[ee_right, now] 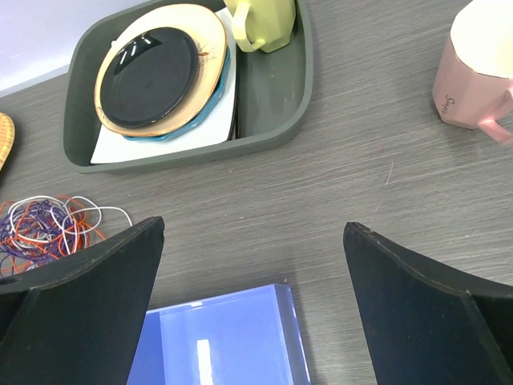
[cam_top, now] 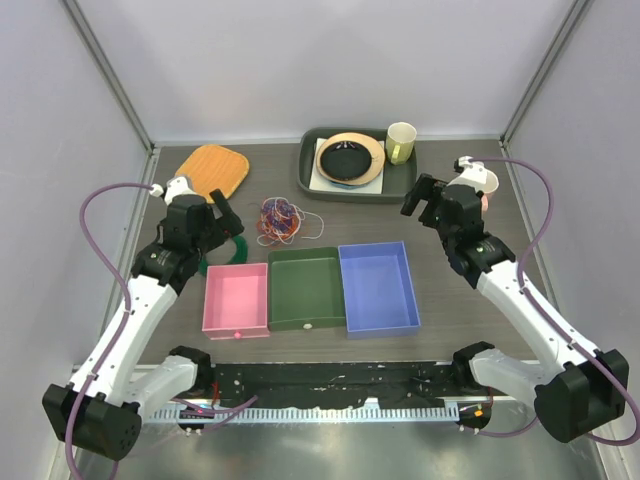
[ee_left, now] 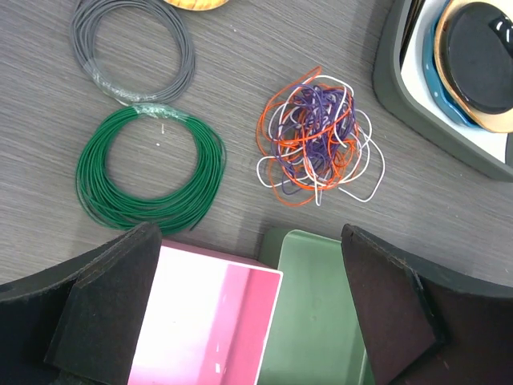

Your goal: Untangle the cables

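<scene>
The cables [cam_top: 281, 220] lie as one tangled clump of thin orange, dark purple and white wires on the dark table, behind the pink and green trays. The clump also shows in the left wrist view [ee_left: 317, 138] and at the left edge of the right wrist view [ee_right: 44, 227]. My left gripper [cam_top: 226, 214] is open and empty, held above the table left of the clump, over the back of the pink tray [ee_left: 208, 321]. My right gripper [cam_top: 422, 198] is open and empty, held high to the right, over the far corner of the blue tray [ee_right: 224, 337].
Pink [cam_top: 236, 298], green [cam_top: 306, 288] and blue [cam_top: 378, 288] trays stand in a row. A green wire coil [ee_left: 148, 170] and a grey coil [ee_left: 132, 48] lie left of the clump. A grey bin with plates [cam_top: 350, 160], a yellow mug [cam_top: 401, 142], a pink mug [ee_right: 477, 68] and an orange mat [cam_top: 212, 170] sit at the back.
</scene>
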Controlling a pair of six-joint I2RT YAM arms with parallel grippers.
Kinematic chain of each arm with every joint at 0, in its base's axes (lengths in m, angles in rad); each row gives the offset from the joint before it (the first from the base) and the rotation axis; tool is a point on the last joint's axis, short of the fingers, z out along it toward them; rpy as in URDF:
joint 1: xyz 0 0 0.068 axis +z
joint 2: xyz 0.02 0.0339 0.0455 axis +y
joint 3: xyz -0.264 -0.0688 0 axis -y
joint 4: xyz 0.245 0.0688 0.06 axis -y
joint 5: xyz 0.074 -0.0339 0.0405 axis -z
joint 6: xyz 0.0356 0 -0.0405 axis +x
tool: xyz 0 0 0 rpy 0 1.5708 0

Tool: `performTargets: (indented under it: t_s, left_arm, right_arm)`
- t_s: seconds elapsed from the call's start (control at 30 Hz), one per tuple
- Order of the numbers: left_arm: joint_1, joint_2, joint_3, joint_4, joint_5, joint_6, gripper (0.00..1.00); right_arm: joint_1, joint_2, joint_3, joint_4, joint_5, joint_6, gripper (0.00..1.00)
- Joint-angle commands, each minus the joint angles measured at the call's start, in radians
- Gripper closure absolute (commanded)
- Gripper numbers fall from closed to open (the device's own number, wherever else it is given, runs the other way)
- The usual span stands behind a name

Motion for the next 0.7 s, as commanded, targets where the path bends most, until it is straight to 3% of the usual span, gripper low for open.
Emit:
performTargets:
  t_s: [0.0,0.33,0.47,0.67]
  left_arm:
    - [0.003,-0.008,-0.001,-0.001,-0.032,-0.006,0.00]
    - [0.004,-0.013,-0.024,0.031,0.001,0.010,0.00]
    - [0.003,0.007,-0.016,0.034,0.013,0.006,0.00]
    - [0.006,0.162,0.027,0.123,0.102,0.027,0.00]
  right_arm:
    - [0.000,-0.001,-0.010,0.047,-0.005,-0.001,0.00]
    - [0.000,-0.117,-0.093,0.175,-0.128,-0.026,0.00]
    - [0.000,-0.130,-0.136,0.297,-0.260,-0.043,0.00]
    - [0.003,0.126,0.001,0.354,-0.570,-0.046,0.00]
